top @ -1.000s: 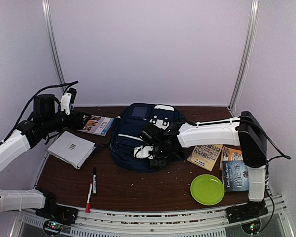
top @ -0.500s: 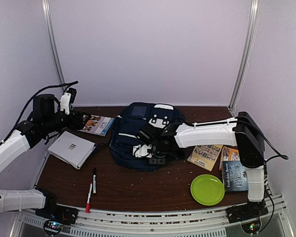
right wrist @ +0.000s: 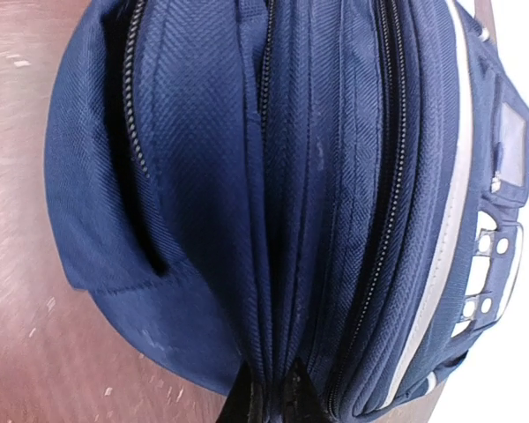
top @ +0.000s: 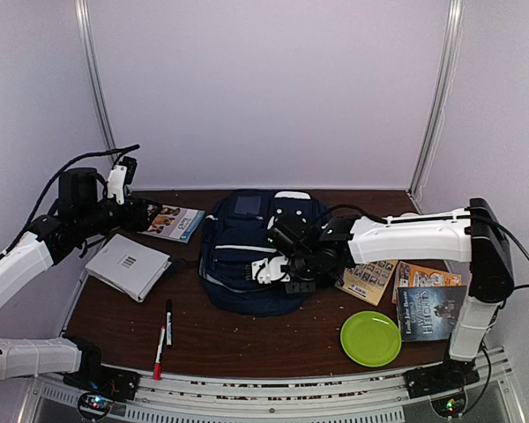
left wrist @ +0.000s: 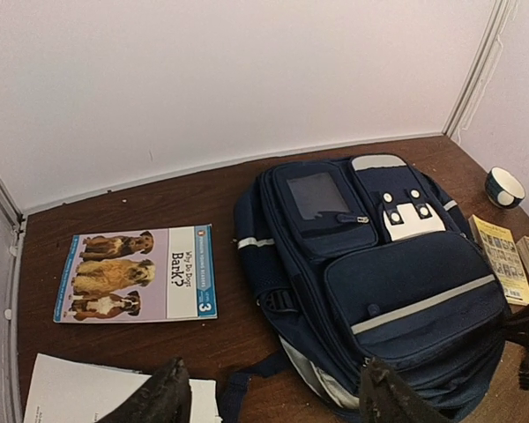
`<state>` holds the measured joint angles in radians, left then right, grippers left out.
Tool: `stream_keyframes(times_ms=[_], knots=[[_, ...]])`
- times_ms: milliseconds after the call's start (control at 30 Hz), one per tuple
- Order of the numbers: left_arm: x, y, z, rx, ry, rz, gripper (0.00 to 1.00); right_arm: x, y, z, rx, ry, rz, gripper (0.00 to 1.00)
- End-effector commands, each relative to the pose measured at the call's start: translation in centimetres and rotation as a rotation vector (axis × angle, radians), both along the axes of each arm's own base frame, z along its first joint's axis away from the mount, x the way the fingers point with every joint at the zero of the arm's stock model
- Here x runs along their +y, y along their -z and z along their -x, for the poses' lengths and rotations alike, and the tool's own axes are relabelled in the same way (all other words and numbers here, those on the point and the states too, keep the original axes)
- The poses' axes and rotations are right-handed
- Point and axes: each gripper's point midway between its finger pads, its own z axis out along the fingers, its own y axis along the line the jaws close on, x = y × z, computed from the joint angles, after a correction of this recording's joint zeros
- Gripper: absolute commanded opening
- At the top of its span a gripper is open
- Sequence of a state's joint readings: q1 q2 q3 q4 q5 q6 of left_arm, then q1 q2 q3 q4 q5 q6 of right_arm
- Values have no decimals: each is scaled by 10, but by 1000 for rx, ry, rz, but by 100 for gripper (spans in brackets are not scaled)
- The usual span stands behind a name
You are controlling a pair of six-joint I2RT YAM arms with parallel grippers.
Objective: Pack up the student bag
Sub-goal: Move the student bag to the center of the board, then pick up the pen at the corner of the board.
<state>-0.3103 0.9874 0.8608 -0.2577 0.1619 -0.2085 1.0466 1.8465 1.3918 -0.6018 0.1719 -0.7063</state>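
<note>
The student bag [top: 242, 251] is a navy backpack with a white stripe, lying flat in the middle of the table. My right gripper [top: 278, 270] is at the bag's near right edge. In the right wrist view its fingertips [right wrist: 271, 381] are shut on a fold of the bag's [right wrist: 291, 176] blue fabric between two zip lines. My left gripper [top: 145, 214] hangs open above the table's far left. In the left wrist view its gripper [left wrist: 269, 392] holds nothing, and the bag [left wrist: 397, 273] lies ahead to the right.
A dog picture book [top: 172, 221] lies left of the bag, with a white booklet [top: 128, 264] nearer. A black marker [top: 168, 322] and a red pen [top: 159, 352] lie near the front. On the right are a green plate [top: 370, 338], books [top: 368, 279] [top: 432, 310] and a bowl [left wrist: 504, 186].
My right gripper has closed on the bag's fabric and risen a little, dragging the bag slightly nearer. The left arm has stayed in place.
</note>
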Motion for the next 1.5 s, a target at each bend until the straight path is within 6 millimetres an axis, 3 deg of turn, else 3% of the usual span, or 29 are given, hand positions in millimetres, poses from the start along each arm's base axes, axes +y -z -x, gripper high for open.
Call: stream_keyframes(times_ms=[0, 200, 400, 567, 633, 700, 800, 967, 1133, 1300, 1467], knots=[[-2, -17, -3, -34, 10, 22, 66, 0, -28, 31, 47, -122, -62, 0], [-7, -11, -6, -9, 28, 23, 64, -5, -37, 66, 147, -180, -112, 0], [-4, -5, -9, 18, 12, 3, 63, -8, -18, 100, 230, -226, -119, 0], [-1, -4, -10, 15, -7, -11, 63, -7, -10, 105, 256, -218, -142, 1], [1, -2, -11, 20, -19, -19, 63, -4, -15, 104, 250, -212, -155, 9], [4, 1, -13, 29, -33, -30, 63, -3, -25, 100, 227, -198, -170, 23], [10, 9, -18, 54, -73, -51, 63, -12, -47, 92, 178, -175, -206, 39], [21, 23, -26, 122, -135, -117, 63, -51, -82, 65, 243, -39, -370, 45], [34, 43, -28, 214, -221, -151, 61, -121, -111, 12, 221, 242, -625, 47], [41, 60, -1, 418, -282, -123, 51, -172, -129, -21, 280, 441, -991, 50], [46, 84, 32, 569, -288, -134, 45, -204, -137, -30, 158, 485, -1020, 50]])
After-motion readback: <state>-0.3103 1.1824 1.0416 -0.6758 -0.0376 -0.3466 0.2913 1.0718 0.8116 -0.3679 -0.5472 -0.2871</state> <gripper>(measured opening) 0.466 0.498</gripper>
